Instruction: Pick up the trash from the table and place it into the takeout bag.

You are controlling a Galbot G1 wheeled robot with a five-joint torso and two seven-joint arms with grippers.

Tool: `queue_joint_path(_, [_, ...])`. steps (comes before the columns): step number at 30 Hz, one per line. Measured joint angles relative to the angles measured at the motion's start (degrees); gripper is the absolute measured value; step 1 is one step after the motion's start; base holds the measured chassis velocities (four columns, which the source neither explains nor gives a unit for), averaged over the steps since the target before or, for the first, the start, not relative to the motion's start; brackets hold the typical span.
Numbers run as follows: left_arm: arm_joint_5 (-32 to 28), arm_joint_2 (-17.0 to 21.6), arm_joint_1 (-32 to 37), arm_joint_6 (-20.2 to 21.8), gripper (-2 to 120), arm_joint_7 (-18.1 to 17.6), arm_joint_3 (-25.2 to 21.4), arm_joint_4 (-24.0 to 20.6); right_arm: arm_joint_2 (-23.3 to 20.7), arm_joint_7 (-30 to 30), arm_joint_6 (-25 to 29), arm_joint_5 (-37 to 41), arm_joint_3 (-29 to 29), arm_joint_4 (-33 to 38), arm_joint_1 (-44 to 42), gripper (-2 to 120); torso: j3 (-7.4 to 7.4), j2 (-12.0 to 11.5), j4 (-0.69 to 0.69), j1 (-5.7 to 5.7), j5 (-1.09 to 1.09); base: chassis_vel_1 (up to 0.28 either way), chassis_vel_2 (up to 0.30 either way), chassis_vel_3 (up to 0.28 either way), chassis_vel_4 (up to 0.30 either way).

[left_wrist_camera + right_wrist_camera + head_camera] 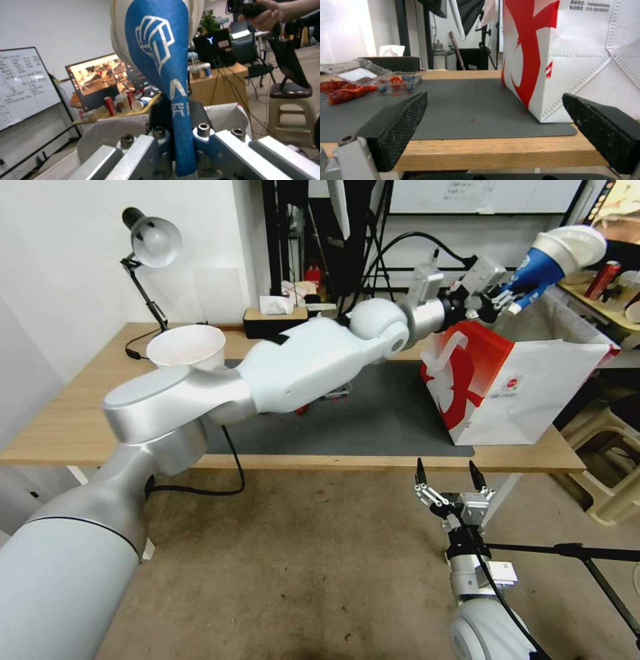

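My left gripper (pixel 499 295) is shut on the blue paper cup with a white lid (pixel 557 257), holding it tilted in the air over the open top of the takeout bag (pixel 520 387). In the left wrist view the cup (pixel 160 62) is squeezed between the fingers, with the bag's silvery lining (pixel 110 130) beneath. The white and red bag stands on the dark mat (pixel 387 413) at the table's right end. A beige bowl (pixel 187 347) sits on the table (pixel 67 427) at the left. My right gripper (pixel 450 473) hangs open just before the table's front edge, facing the bag (pixel 566 62).
A clear tray with red crayfish and blueberries (pixel 370 80) lies on the mat, partly hidden behind my left arm in the head view. A desk lamp (pixel 150 243) and tissue box (pixel 273 317) stand at the back. A stool (pixel 613 473) and tripod leg (pixel 573 553) are at the right.
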Motion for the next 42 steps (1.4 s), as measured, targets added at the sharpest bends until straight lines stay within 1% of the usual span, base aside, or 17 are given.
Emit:
queue_joint_path(3, [0.8, -1.6, -0.8, 2.4, 0, 1.7, 0.3, 2.8, 0.0, 0.0, 0.1, 0.2, 0.1, 0.0, 0.1, 100, 0.0, 0.0, -0.02, 0.0, 0.0, 0.0, 0.0, 0.0, 0.0])
queue_joint_path(13, [4.0, -1.5, -0.7, 2.8, 1, 2.1, 0.0, 4.8, 0.0, 0.0, 0.4, 0.3, 0.2, -0.3, 0.1, 100, 0.0, 0.0, 0.0, 0.0, -0.01, 0.0, 0.0, 0.0, 0.0])
queue_joint_path(19, [4.1, -1.4, -0.3, 2.1, 25, 1.7, -0.2, 4.2, 0.0, 0.0, 0.4, 0.4, 0.2, -0.4, 0.2, 100, 0.0, 0.0, -0.01, 0.0, -0.01, 0.0, 0.0, 0.0, 0.0])
queue_joint_path(21, [4.0, -1.4, -0.2, 2.0, 29, 1.6, -0.3, 4.0, 0.0, 0.0, 0.4, 0.4, 0.1, -0.4, 0.2, 100, 0.0, 0.0, -0.01, 0.0, -0.01, 0.0, 0.0, 0.0, 0.0])
queue_joint_path(23, [4.0, -1.4, -0.1, 1.9, 40, 1.1, -0.4, 3.5, 0.1, 0.0, 0.4, 0.4, 0.1, -0.4, 0.3, 100, 0.0, 0.0, -0.01, 0.0, -0.01, 0.0, 0.0, 0.0, 0.0])
queue_joint_path(24, [4.0, -1.4, -0.1, 1.9, 40, 1.1, -0.4, 3.5, 0.1, 0.0, 0.4, 0.4, 0.1, -0.4, 0.3, 100, 0.0, 0.0, -0.01, 0.0, -0.01, 0.0, 0.0, 0.0, 0.0])
queue_joint_path(26, [4.0, -1.4, 0.2, 1.7, 50, 0.7, -0.9, 3.1, 0.1, 0.0, 0.4, 0.4, 0.1, -0.4, 0.3, 100, 0.0, 0.0, -0.01, 0.0, -0.01, 0.0, 0.0, 0.0, 0.0])
queue_joint_path(28, [4.0, -1.3, 0.3, 1.7, 54, 0.6, -1.1, 3.0, 0.1, 0.0, 0.4, 0.4, 0.1, -0.4, 0.2, 100, 0.0, 0.0, -0.01, 0.0, -0.01, 0.0, 0.0, 0.0, 0.0])
queue_joint_path(31, [3.9, -0.6, 0.9, 1.5, 69, -0.3, -2.4, 1.9, 0.1, 0.0, 0.4, 0.4, 0.1, -0.4, 0.2, 100, 0.0, 0.0, -0.01, 0.0, -0.01, 0.0, 0.0, 0.0, 0.0])
queue_joint_path(32, [3.9, -0.6, 0.9, 1.5, 69, -0.3, -2.4, 1.9, 0.1, 0.0, 0.4, 0.4, 0.1, -0.4, 0.2, 100, 0.0, 0.0, -0.01, 0.0, -0.01, 0.0, 0.0, 0.0, 0.0])
queue_joint_path(34, [3.5, 0.2, 1.6, 1.4, 80, -1.6, -4.0, 0.9, 0.1, 0.0, 0.4, 0.3, 0.1, -0.3, 0.1, 100, 0.0, 0.0, -0.01, 0.0, -0.01, 0.0, 0.0, 0.0, 0.0])
queue_joint_path(35, [3.5, 0.2, 1.6, 1.4, 80, -1.6, -4.0, 0.9, 0.1, 0.0, 0.4, 0.3, 0.1, -0.3, 0.1, 100, 0.0, 0.0, -0.01, 0.0, -0.01, 0.0, 0.0, 0.0, 0.0])
queue_joint_path(37, [2.5, 1.1, 2.3, 1.4, 89, -3.2, -5.2, -0.5, 0.1, 0.0, 0.4, 0.3, 0.1, -0.2, 0.1, 100, 0.0, 0.0, -0.01, 0.0, -0.01, 0.0, 0.0, 0.0, 0.0])
queue_joint_path(38, [1.1, 2.1, 2.8, 1.4, 93, -5.1, -5.9, -2.1, 0.1, 0.0, 0.4, 0.3, 0.1, -0.1, 0.0, 100, 0.0, 0.0, -0.02, 0.0, -0.01, 0.0, 0.0, 0.0, 0.0])
queue_joint_path(39, [1.1, 2.1, 2.8, 1.4, 93, -5.1, -5.9, -2.1, 0.1, 0.0, 0.4, 0.3, 0.1, -0.1, 0.0, 100, 0.0, 0.0, -0.02, 0.0, -0.01, 0.0, 0.0, 0.0, 0.0])
queue_joint_path(40, [-0.9, 3.9, 3.6, 1.5, 98, -7.7, -6.5, -4.2, 0.2, 0.0, 0.4, 0.2, 0.1, -0.1, 0.0, 100, 0.0, 0.0, -0.02, 0.0, -0.01, 0.0, 0.0, 0.0, 0.0])
queue_joint_path(42, [-1.6, 5.3, 4.3, 1.5, 99, -8.9, -7.3, -5.4, 0.2, 0.0, 0.4, 0.2, 0.2, 0.0, -0.1, 100, 0.0, 0.0, -0.01, 0.0, -0.01, 0.0, 0.0, 0.0, 0.0])
